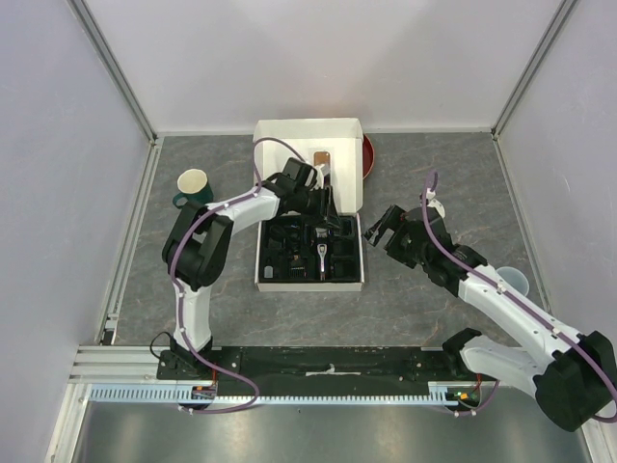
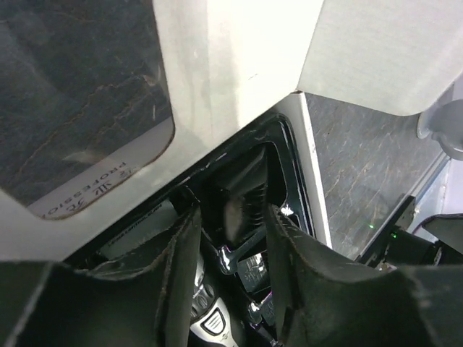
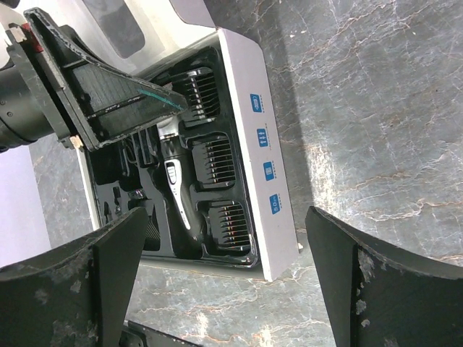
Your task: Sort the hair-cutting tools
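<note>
A white box (image 1: pixel 358 253) holds a black tray with the black-and-silver clipper (image 1: pixel 323 257) lying in its middle slot. In the right wrist view the clipper (image 3: pixel 177 191) lies beside three black comb guards (image 3: pixel 214 155) seated in a column. My left gripper (image 1: pixel 323 212) reaches down into the tray's far right corner. In its wrist view its jaws (image 2: pixel 233 213) stand partly open around a blurred comb guard (image 2: pixel 244 208), which touches only the right finger. My right gripper (image 1: pixel 380 230) is open and empty, hovering right of the box (image 3: pixel 264 155). The brush and cable do not show clearly.
The box lid (image 1: pixel 307 145) stands open at the back. A red dish (image 1: pixel 368 156) sits behind the lid. A green mug (image 1: pixel 193 185) stands at the left, and a clear cup (image 1: pixel 512 281) stands at the right by my right arm.
</note>
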Robot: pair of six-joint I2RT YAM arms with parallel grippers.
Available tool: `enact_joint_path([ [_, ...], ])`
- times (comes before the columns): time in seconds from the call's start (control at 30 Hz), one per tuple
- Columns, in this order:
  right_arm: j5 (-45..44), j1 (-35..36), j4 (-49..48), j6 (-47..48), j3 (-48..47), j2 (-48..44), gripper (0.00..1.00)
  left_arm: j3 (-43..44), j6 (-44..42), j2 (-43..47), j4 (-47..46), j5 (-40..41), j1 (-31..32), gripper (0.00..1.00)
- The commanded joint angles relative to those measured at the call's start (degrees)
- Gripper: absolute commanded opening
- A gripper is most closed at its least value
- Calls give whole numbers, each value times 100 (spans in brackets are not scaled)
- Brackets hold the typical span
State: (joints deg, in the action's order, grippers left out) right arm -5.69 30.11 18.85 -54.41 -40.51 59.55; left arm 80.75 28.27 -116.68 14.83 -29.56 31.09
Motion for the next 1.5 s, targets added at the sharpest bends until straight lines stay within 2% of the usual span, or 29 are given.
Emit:
enact_joint_path([
  [0.0, -46, -31, -119, 88, 0, -172, 97, -217, -50, 610, -50, 662, -15, 53],
  [0.23, -81, -23, 22, 703, -246, 56, 96, -481, -41, 1208, -68, 1031, -15, 57],
  [0.3, -28, -23, -4, 984, -361, 136, 91, -613, -32, 1367, -77, 1136, -15, 57],
  [0.33, -2, -23, -144, 1064, -404, 206, 85, -674, -15, 1568, -85, 1250, -15, 57],
  [0.37, 76, -23, -293, 1282, -448, 241, 74, -796, -6, 1657, -77, 1321, -15, 57],
  [0.4, 199, -14, -434, 1328, -466, 302, 50, -867, -6, 1788, -85, 1391, -15, 57],
  [0.47, 288, -5, -855, 1442, -536, 530, 33, -1130, 20, 2183, -129, 1619, -15, 57],
  [0.5, 210, 30, -1005, 1512, -554, 636, 19, -1227, 38, 2324, -164, 1699, -15, 57],
  [0.6, 103, 83, -1663, 1653, -659, 1285, 1, -1754, 161, 3009, -322, 1892, -15, 57],
  [0.67, 130, 118, -1840, 1714, -818, 1804, 0, -2140, 222, 3544, -384, 2059, -15, 57],
  [0.73, 113, 180, -2420, 1776, -862, 2190, 0, -2466, 240, 3897, -323, 2278, -24, 57],
  [0.87, -133, 258, -2659, 1899, -1239, 2781, 0, -2792, 258, 4653, -69, 2824, -24, 57],
  [1.0, -582, 408, -2693, 1952, -1407, 3062, 0, -2854, 196, 4926, 248, 2938, -42, 57],
  [1.2, -643, 513, -2659, 1864, -1653, 3572, 0, -2881, 170, 5120, 380, 2947, -112, 57],
  [1.47, -731, 575, -2360, 1794, -1627, 3616, 0, -3048, 170, 5410, 407, 3105, -235, 58],
])
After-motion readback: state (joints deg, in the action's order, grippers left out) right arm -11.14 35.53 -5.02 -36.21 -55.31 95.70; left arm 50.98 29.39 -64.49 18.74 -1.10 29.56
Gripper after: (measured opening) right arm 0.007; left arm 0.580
